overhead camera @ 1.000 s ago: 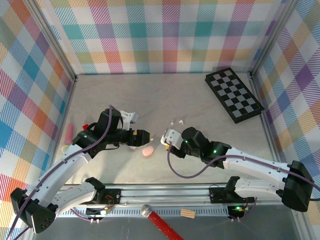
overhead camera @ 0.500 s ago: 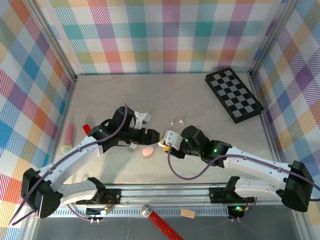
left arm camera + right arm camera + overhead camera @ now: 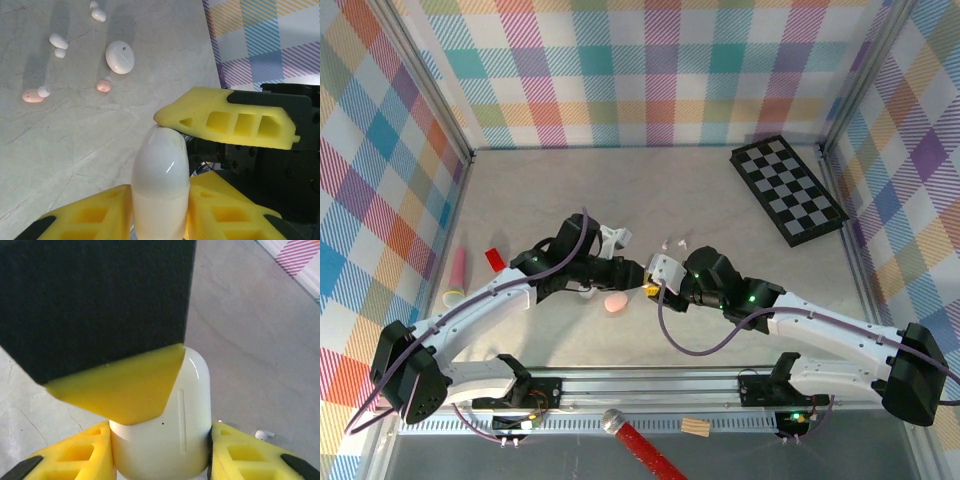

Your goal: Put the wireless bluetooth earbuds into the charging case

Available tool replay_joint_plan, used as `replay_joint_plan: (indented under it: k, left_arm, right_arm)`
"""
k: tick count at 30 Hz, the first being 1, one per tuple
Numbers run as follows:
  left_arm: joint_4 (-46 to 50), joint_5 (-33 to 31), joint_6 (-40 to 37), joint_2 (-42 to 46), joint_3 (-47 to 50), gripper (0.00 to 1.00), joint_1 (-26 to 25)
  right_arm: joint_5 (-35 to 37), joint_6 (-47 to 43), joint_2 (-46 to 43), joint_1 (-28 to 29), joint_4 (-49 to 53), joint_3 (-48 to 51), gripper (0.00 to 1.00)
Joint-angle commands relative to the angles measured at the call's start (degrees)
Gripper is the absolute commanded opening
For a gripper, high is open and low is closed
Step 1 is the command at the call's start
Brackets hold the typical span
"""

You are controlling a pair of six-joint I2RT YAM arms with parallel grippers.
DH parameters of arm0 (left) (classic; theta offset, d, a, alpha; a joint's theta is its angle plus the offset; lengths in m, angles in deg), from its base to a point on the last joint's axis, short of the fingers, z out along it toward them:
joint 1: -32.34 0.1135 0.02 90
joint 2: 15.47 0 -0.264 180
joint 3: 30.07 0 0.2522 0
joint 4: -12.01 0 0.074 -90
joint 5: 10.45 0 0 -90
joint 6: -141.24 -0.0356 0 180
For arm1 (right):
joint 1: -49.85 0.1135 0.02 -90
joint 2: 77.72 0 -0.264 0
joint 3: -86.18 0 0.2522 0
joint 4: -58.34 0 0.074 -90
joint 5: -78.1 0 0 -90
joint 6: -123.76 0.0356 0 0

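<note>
White glossy pebble-shaped charging case is pinched by left fingers and right fingers; its lid likely needs prising open for tiny pink-and-white earbuds.

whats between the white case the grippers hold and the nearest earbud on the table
Nothing. In the left wrist view only bare table runs from the white case to the nearest pink earbud.
</note>
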Motion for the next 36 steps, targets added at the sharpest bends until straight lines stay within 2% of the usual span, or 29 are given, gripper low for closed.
replay_joint_plan:
  k: [1,3,6,7,10,13,17,21,27,31,36]
  left_arm:
    - [-1.36,1.85,-0.04,0.05,0.13,0.27,-1.13]
    - [-1.34,2.02,-0.45,0.11,0.22,0.14,-1.11]
    - [-1.04,1.98,-1.40,0.44,0.35,0.01,-1.15]
    - [-0.77,1.60,-2.21,0.59,0.27,0.00,-1.20]
    - [-0.78,-0.89,-6.17,1.85,0.46,0.00,-1.14]
    - [-3.95,-3.62,-13.37,4.12,2.08,0.00,-1.14]
    - [-15.94,-4.56,-22.98,8.52,7.92,0.00,-1.14]
    - [-26.13,-2.63,-30.24,11.55,12.45,0.00,-1.14]
    - [-22.41,3.42,-39.86,10.22,9.40,0.04,-1.22]
    - [-25.51,7.32,-41.76,10.75,10.42,0.05,-1.17]
    - [-26.38,7.09,-42.66,13.05,11.51,0.05,-1.23]
  right_arm:
    - [-2.13,1.23,-1.50,-0.72,-2.58,-0.64,0.40]
    - [-2.19,1.40,-1.58,-0.81,-2.73,-0.73,0.40]
    - [-2.13,1.79,-1.75,-1.08,-2.54,-0.75,0.43]
    - [-2.15,1.99,-2.15,-1.24,-2.51,-0.67,0.50]
    - [-4.62,3.64,-3.95,-2.73,-1.86,-0.23,0.82]
    - [-12.03,6.07,-6.87,-5.66,-0.65,0.32,0.92]
    - [-21.96,11.62,-11.05,-10.82,-1.37,1.65,0.95]
    - [-25.83,20.08,-13.12,-15.64,-2.55,1.82,0.97]
    - [-27.44,25.86,-10.75,-17.73,-3.98,0.57,0.97]
    - [-27.52,27.36,-8.34,-17.87,-5.37,-0.16,0.96]
    - [-24.43,27.68,-6.83,-18.00,-6.12,-0.46,0.95]
